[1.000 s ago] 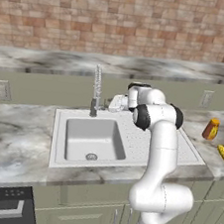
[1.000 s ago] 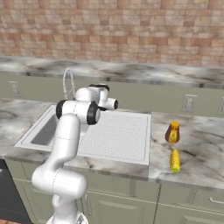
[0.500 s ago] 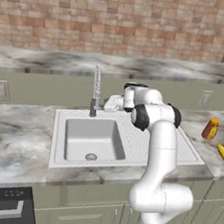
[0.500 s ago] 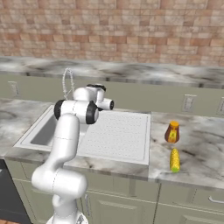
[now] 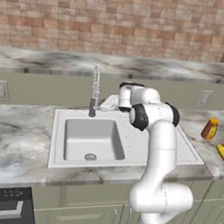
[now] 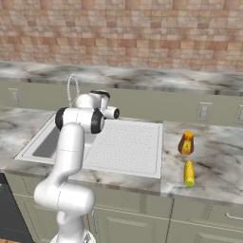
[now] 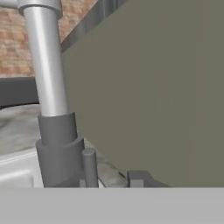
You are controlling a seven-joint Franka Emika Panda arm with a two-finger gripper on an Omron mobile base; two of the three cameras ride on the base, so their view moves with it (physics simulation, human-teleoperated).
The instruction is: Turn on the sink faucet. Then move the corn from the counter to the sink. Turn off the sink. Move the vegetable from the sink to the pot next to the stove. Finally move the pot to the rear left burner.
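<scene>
brown bottle [image 6: 186, 143] beside corn [image 6: 189, 172]

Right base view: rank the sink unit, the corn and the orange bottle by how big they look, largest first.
1. Sink unit, by far the largest.
2 and 3. Corn and orange bottle: these look about alike in length, and the corn lies nearer the camera, so I won't rank them.
</scene>
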